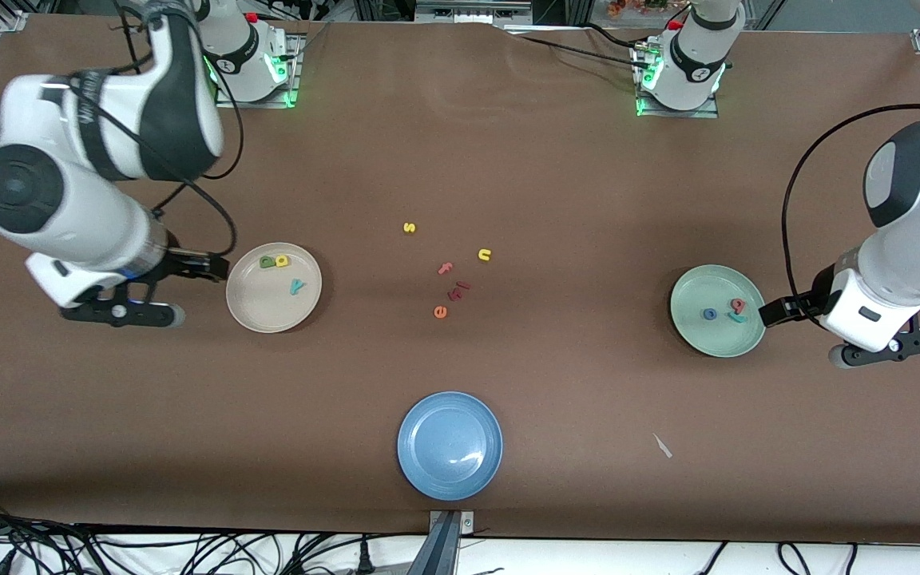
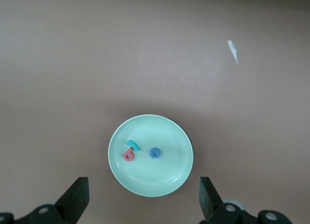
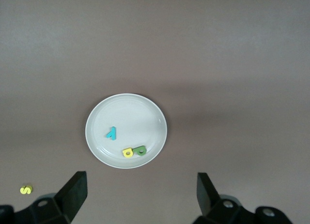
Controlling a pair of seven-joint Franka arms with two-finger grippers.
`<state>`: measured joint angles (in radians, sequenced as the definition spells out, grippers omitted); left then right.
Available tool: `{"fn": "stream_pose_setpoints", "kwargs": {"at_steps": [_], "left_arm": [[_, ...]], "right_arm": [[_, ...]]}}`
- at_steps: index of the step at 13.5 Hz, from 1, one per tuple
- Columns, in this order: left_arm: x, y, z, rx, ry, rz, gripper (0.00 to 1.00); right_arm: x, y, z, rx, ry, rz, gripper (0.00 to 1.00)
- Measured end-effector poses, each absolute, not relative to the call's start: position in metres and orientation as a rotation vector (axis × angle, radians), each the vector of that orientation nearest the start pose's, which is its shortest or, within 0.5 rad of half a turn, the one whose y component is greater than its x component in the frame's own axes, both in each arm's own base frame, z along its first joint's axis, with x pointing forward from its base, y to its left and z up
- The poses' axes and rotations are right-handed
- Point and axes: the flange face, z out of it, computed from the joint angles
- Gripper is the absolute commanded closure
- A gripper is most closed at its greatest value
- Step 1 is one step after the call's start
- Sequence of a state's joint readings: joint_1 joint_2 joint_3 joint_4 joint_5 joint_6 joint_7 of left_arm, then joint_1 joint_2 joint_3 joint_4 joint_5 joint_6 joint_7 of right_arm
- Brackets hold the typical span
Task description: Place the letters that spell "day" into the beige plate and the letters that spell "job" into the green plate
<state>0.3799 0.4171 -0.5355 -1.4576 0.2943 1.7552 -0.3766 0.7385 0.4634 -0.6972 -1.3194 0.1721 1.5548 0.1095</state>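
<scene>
Day letters (image 1: 283, 270) lie in the beige plate (image 1: 256, 307), job letters (image 1: 725, 309) in the green plate (image 1: 703, 339); left gripper (image 2: 144, 197) and right gripper (image 3: 140, 195) hover above, fingers spread wide, empty.

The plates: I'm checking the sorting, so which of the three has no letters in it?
The blue plate, nearest the front camera, holds nothing. The beige plate and the green plate each hold three letters.

Green d (image 1: 282, 260), yellow a (image 1: 267, 262), teal y (image 1: 296, 286) in beige plate (image 1: 252, 307), teal j (image 1: 737, 318), blue o (image 1: 710, 315), red b (image 1: 738, 304) in green plate (image 1: 707, 343)

White arms, black joints, seemingly black cables.
</scene>
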Motion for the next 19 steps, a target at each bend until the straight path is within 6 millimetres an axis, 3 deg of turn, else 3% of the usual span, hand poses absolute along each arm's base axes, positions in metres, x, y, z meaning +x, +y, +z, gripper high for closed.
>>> {"fn": "stream_pose_setpoints", "kwargs": {"at_steps": [2, 5, 11, 15, 19], "left_arm": [[0.666, -0.024, 0.474, -3.069, -0.284, 0.063, 0.0], [0.667, -0.031, 0.487, -3.103, -0.287, 0.054, 0.0], [0.67, -0.036, 0.503, -3.111, -0.282, 0.006, 0.0], [0.671, -0.036, 0.508, -3.114, -0.282, -0.008, 0.0], [0.672, -0.058, 0.504, -3.093, -0.139, -0.006, 0.0]], "right_arm": [[0.646, 0.101, 0.52, -3.197, 0.068, 0.181, 0.0], [0.634, 0.075, 0.537, -3.17, 0.027, 0.174, 0.0], [0.583, 0.052, 0.561, -3.124, 0.071, -0.041, 0.0], [0.554, 0.04, 0.596, -3.123, 0.098, -0.091, 0.0], [0.551, 0.037, 0.59, -3.125, 0.105, -0.059, 0.0]]}}
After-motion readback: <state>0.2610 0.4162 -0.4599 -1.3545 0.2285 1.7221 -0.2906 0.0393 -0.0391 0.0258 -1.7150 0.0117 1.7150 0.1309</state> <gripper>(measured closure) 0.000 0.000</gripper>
